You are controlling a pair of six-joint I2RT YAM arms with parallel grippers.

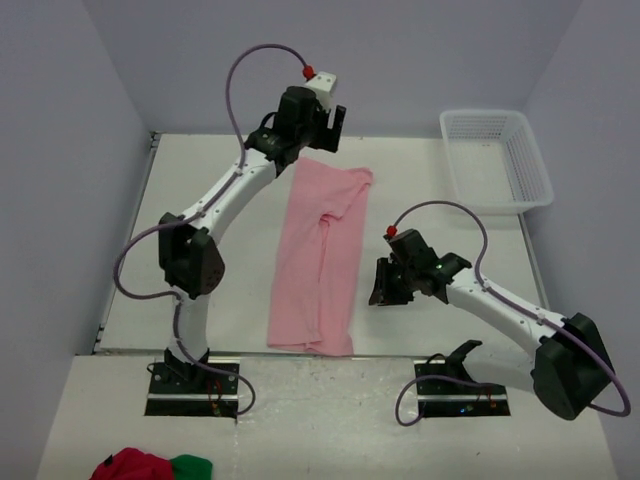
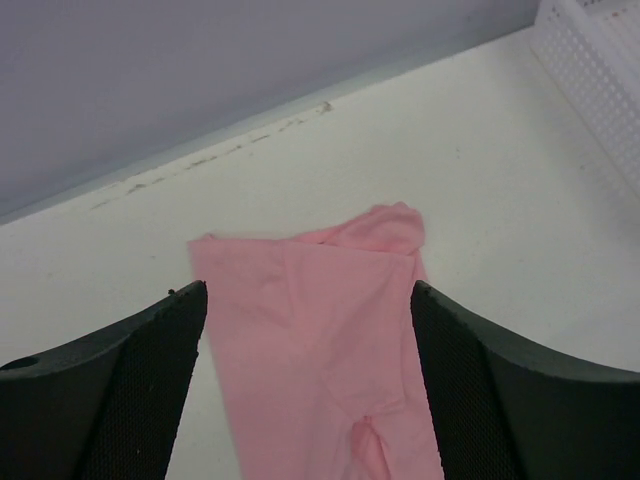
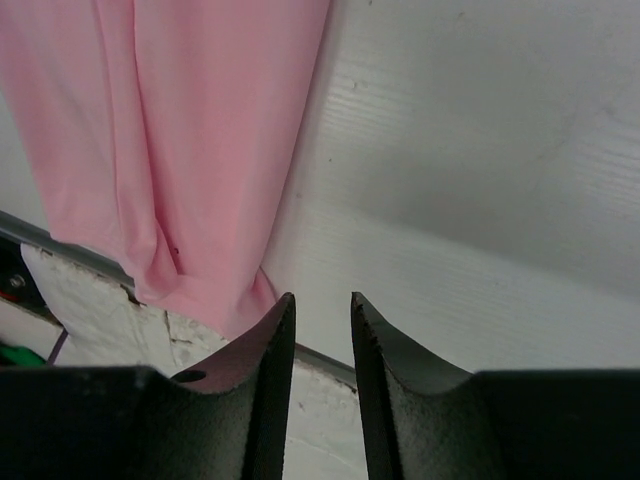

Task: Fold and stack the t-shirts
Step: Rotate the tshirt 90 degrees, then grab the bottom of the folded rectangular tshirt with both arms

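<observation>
White matte table (image 1: 420,170) holds the soft pink t-shirt (image 1: 318,250) folded into a long strip, left gripper (image 2: 310,300) spread wide and empty over its far end, right gripper (image 3: 322,310) barely parted, empty.

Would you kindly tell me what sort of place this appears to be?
Most likely a robotics lab cell set up for laundry folding: two arms bolted at the edge of a white table, plain walls close around it, a pink t-shirt laid out, and a white basket.
</observation>
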